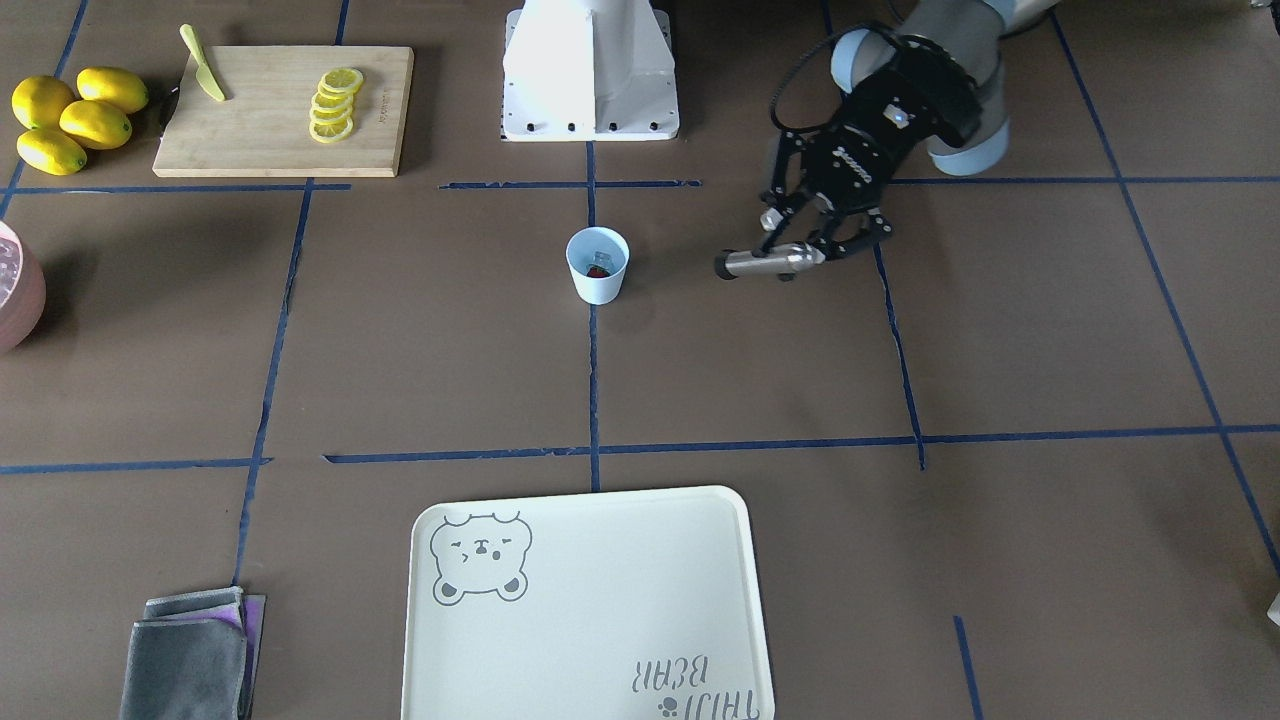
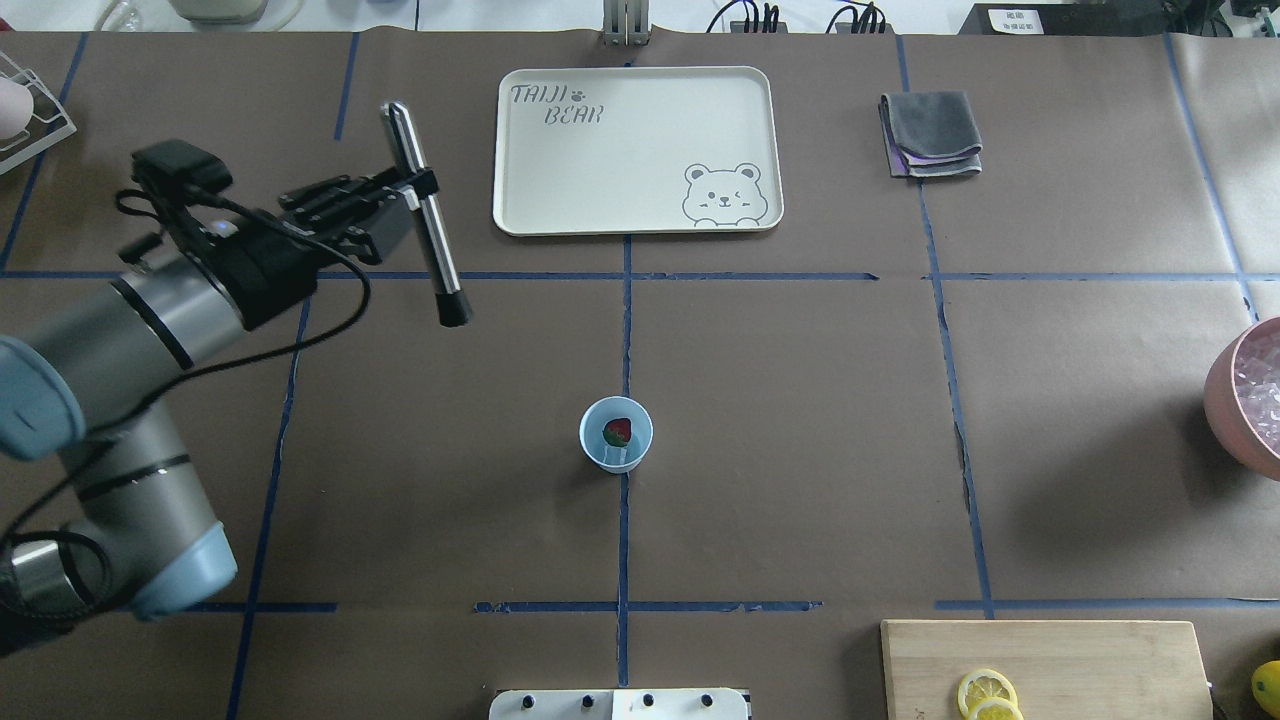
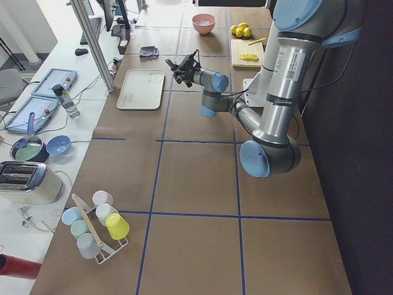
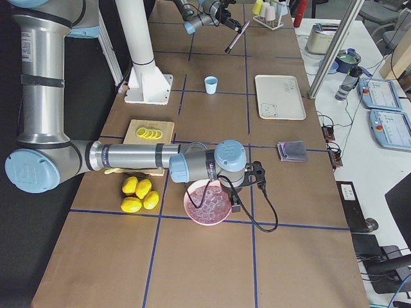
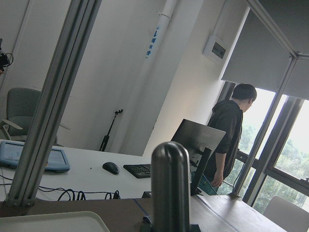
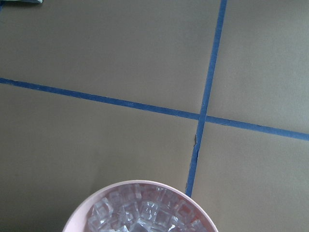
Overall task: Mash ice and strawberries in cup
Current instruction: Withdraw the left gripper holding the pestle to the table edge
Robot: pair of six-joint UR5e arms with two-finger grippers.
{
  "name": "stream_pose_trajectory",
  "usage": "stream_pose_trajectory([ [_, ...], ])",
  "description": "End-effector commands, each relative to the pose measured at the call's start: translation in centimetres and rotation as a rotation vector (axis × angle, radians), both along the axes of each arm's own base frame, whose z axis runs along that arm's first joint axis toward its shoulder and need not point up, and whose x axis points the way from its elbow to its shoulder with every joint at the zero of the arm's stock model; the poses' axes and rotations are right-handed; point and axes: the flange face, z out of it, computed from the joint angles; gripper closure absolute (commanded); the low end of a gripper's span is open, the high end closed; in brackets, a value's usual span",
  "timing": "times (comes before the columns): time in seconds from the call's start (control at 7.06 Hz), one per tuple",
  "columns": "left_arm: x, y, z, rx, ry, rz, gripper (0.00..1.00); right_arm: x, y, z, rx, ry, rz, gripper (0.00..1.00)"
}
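Left gripper (image 2: 412,188) has its fingers closed across the middle of a muddler (image 2: 438,250), a slim shiny metal rod with a black blunt head; it's held tilted, head down and angled toward the table centre, up in the air and well apart from the cup (image 2: 616,434), so I'd guess it's being carried over for pounding. The cup is a small pale blue tapered plastic tumbler, upright on the blue tape line mid-table, nothing touching it. Inside sits the strawberry (image 2: 618,431), red with a bit of green, with a pale patch beside it that may be a cube, too small to tell. Most of the ice (image 6: 145,212) is heaped in the pink bowl (image 2: 1220,395), round and smooth-walled, far off on the robot's right; the cubes are clear, glossy and small. Right gripper (image 4: 232,197) hangs just over that bowl, probably there to fetch ice, but it shows only in the side view, its fingers wide apart. The table (image 2: 800,450) is covered in matte brown paper
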Motion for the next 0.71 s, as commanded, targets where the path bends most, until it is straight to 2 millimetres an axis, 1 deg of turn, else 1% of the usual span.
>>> stream_pose_trajectory([
  [0.0,-9.5,-4.7,7.4,-0.199,-0.151,0.138,1.0,0.1,0.1,-0.1,0.004,-0.002,0.002,0.0],
  [0.14,-13.2,-5.4,9.9,-0.282,-0.199,0.191,1.0,0.1,0.0,-0.2,0.006,0.001,0.002,0.0],
  [0.28,-16.9,-5.3,13.1,-0.435,-0.22,0.296,1.0,0.2,0.0,-0.3,0.006,-0.001,0.004,0.0],
  [0.42,-19.9,-5.4,14.5,-0.569,-0.215,0.4,1.0,0.1,-0.1,-0.5,0.009,0.001,0.003,0.0],
  [0.57,-21.4,-5.1,15.7,-0.658,-0.202,0.479,1.0,0.1,-0.2,-0.4,0.007,0.001,0.003,0.0],
])
